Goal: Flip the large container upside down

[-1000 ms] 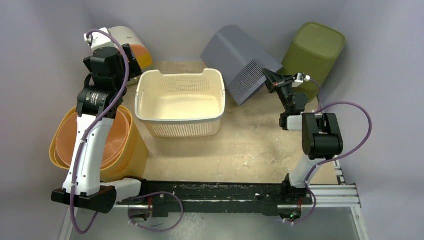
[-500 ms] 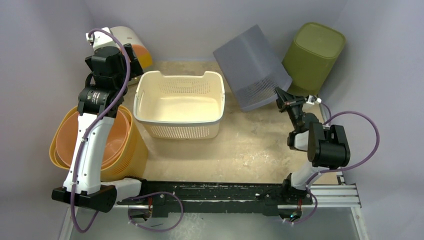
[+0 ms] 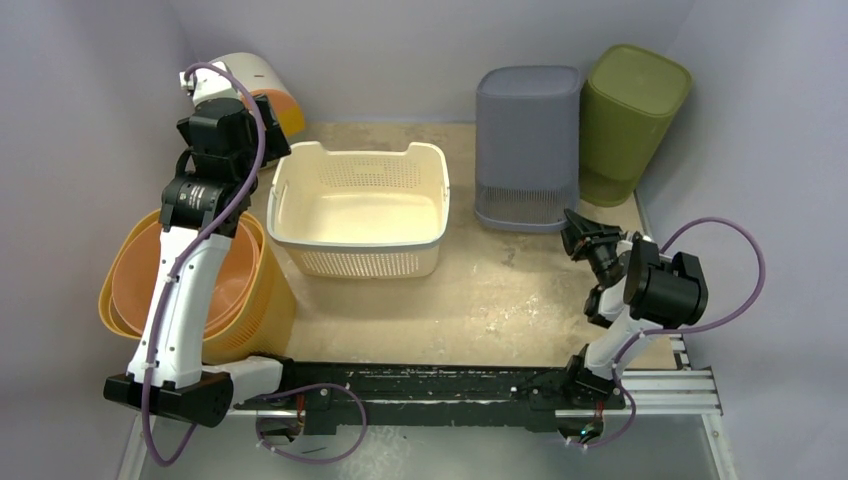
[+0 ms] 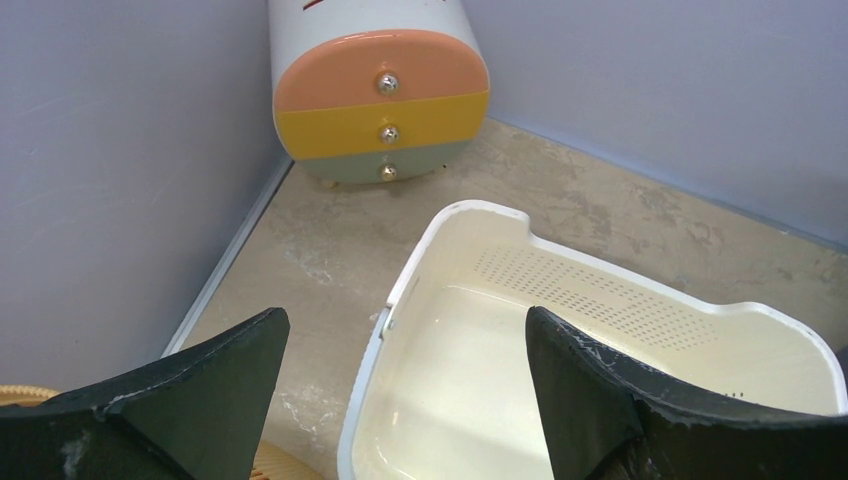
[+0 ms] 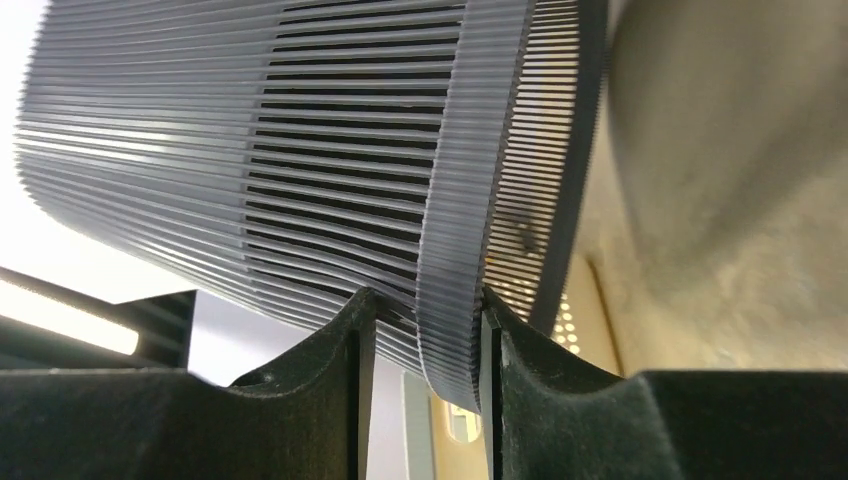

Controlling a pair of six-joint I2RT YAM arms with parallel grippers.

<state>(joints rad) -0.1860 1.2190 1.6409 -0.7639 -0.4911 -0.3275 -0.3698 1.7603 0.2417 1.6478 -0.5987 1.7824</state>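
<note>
The large grey slatted container [image 3: 527, 140] leans at the back right with its closed base toward the back wall and its open rim raised toward the front. My right gripper [image 3: 573, 226] is at the near right corner of its rim. In the right wrist view the two fingers straddle the ribbed rim wall [image 5: 455, 250], and the right gripper [image 5: 425, 310] is opening around it. My left gripper [image 3: 262, 120] is open and empty, high over the left rim of the cream basket [image 3: 360, 205]. The left wrist view shows the left gripper [image 4: 407, 330] wide open above that basket [image 4: 600, 340].
A green bin [image 3: 630, 115] stands upside down right beside the grey one, against the back right wall. Stacked orange-yellow baskets [image 3: 240, 300] sit at the left under my left arm. A small drawer unit [image 3: 262, 85] lies in the back left corner and also shows in the left wrist view [image 4: 380, 100].
The grey container swung from lying tilted toward the left to leaning straight back beside the green bin. My right gripper moved nearer and to the right with its rim. The left arm barely moved.
</note>
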